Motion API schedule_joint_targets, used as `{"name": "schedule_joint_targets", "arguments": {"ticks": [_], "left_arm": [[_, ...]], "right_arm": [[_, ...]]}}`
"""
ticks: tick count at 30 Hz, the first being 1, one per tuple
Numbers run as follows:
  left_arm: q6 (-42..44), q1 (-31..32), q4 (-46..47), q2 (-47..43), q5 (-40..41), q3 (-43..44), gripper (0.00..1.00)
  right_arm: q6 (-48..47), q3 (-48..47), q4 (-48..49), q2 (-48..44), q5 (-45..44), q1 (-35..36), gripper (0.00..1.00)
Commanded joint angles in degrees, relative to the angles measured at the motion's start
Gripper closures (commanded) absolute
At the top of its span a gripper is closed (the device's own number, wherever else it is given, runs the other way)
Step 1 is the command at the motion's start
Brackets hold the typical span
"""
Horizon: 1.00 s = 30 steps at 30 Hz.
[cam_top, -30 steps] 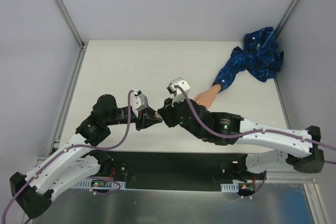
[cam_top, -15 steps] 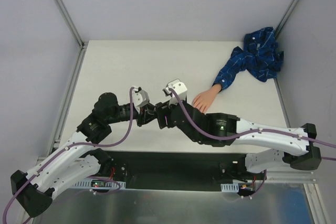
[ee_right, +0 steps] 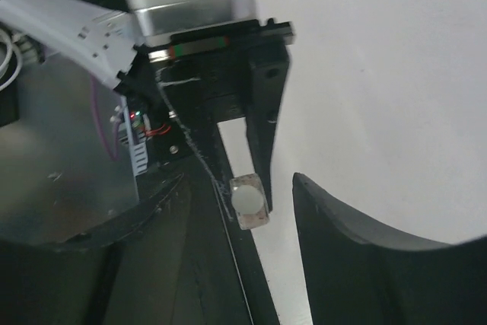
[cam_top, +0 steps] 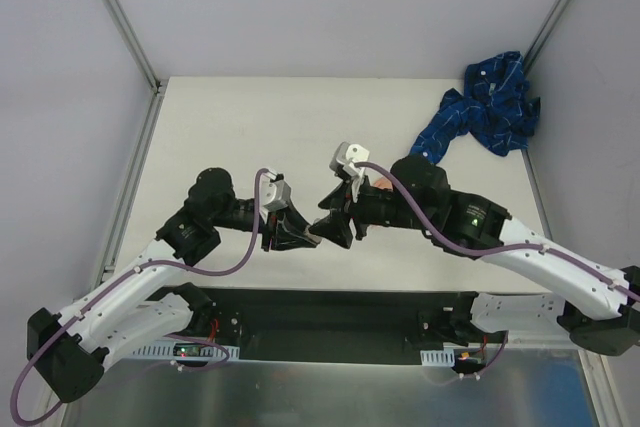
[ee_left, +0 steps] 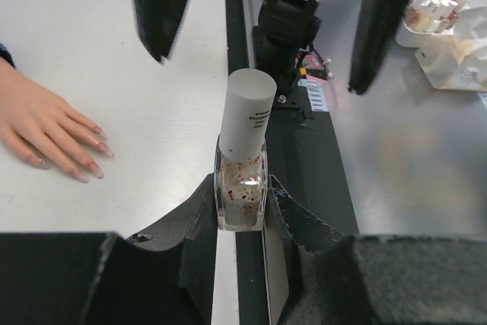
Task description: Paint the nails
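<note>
A small clear polish bottle (ee_left: pixel 242 188) with red flecks and a white cap (ee_left: pixel 249 108) stands clamped between the fingers of my left gripper (ee_left: pixel 242 197). In the top view that left gripper (cam_top: pixel 298 233) faces my right gripper (cam_top: pixel 334 227) over the table's near edge. My right gripper (ee_right: pixel 243 185) is open, with the cap (ee_right: pixel 248 201) end-on between its spread fingers (ee_left: pixel 161 5), touching neither. The mannequin hand (ee_left: pixel 42 127) lies flat on the table, its glossy pinkish nails (ee_left: pixel 97 173) pointing toward the bottle. In the top view my right arm hides most of the hand (cam_top: pixel 383 184).
The hand's blue patterned sleeve (cam_top: pixel 485 107) is bunched at the table's back right corner. A black strip (cam_top: pixel 330 312) and a metal surface run along the near edge. A white tray of small bottles (ee_left: pixel 445 24) stands on that metal surface.
My right gripper's jaws have spread apart and its arm has swung over the mannequin hand. My left gripper has shifted a little right, still holding the bottle.
</note>
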<state>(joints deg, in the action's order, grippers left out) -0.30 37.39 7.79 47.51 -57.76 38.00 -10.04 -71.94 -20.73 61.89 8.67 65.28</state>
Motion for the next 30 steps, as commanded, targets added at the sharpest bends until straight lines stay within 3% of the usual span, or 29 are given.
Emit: {"name": "schedule_joint_targets", "arguments": {"ticks": [1,7,11,14,15,19,23,25,26,27,30], "left_arm": [[-3.04,-0.38,5.83,-0.13,-7.99,1.91,1.00],[-3.48,-0.38,6.62,-0.31,-8.86,1.90,1.00],[-3.40,-0.38,6.97,-0.57,-8.69,1.55,1.00],[-3.57,-0.38,6.97,-0.75,-8.43,1.73,1.00],[-3.31,-0.38,6.97,-1.01,-7.73,1.55,1.00],[-2.34,-0.38,6.63,-3.12,-0.88,0.85,1.00],[-1.11,-0.38,5.74,-6.36,12.18,-0.37,1.00],[-0.32,-0.47,5.57,-7.60,17.91,-0.99,1.00],[-0.23,-0.47,5.39,-8.56,20.47,-1.52,1.00],[0.46,-0.47,4.87,-8.83,25.02,-1.61,1.00],[2.31,-0.56,3.28,-9.36,28.83,-1.26,1.00]], "right_arm": [[-4.46,-0.48,3.59,1.56,15.58,-0.85,0.44],[-5.16,0.92,3.86,2.27,16.48,-1.11,0.48],[-4.72,1.10,4.21,2.54,15.77,-1.47,0.60],[-4.02,1.19,4.38,2.89,15.51,-1.99,0.84],[-3.58,1.28,4.64,3.15,14.89,-1.99,0.97],[-0.77,3.64,6.92,3.24,14.27,-1.91,0.99],[5.19,9.26,13.51,2.36,8.14,-1.65,1.00],[11.95,10.76,15.19,2.88,-8.41,1.42,1.00],[15.28,10.25,11.45,3.41,-21.63,7.61,1.00],[27.76,9.72,8.46,5.50,-45.34,10.72,1.00],[37.45,7.44,7.12,11.99,-60.74,18.12,1.00]]}}
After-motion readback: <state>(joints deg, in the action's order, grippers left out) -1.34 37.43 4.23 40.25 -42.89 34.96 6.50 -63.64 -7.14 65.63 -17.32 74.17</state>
